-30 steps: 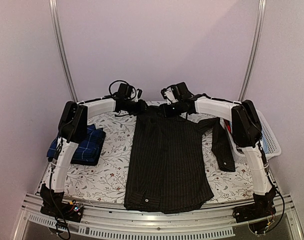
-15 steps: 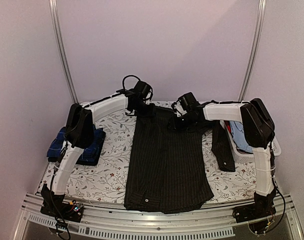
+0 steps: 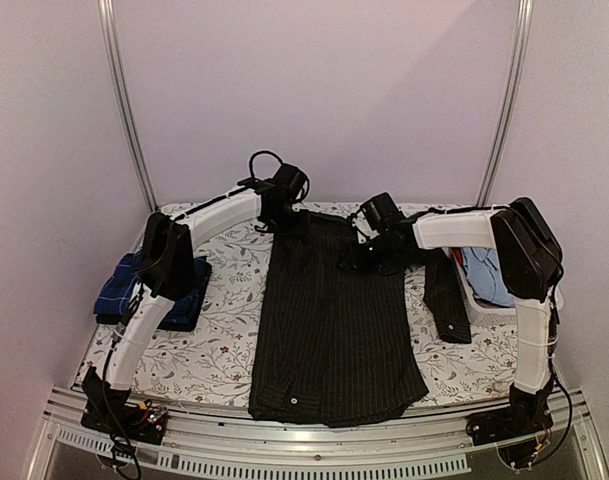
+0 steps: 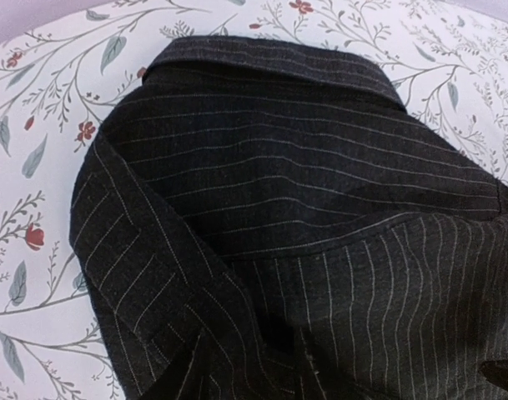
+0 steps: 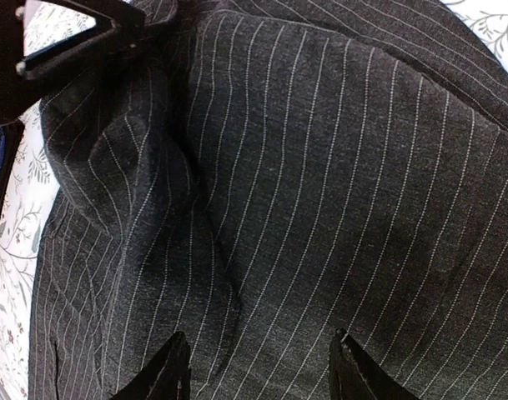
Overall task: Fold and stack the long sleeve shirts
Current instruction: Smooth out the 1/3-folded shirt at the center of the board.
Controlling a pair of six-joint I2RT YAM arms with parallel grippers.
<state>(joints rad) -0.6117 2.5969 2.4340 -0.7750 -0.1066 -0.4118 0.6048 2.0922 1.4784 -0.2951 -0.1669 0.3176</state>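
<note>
With the black shirt (image 3: 334, 320) flat on the desk (image 3: 224, 350), collar far, the right jaws, parted and empty over its shoulder, should probably pinch the cloth level with the left jaws, which are partly open, though whether they are closing I cannot tell, so the fold comes forward square.

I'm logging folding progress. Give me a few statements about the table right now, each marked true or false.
1. The black pinstriped shirt lies spread flat on the table. True.
2. The navy checked shirt is stacked on it. False: it lies folded, apart, near the table's left edge.
3. The right hand has its fingers apart over black cloth. True.
4. The basket at the right is empty. False: it holds pale blue cloth.
</note>
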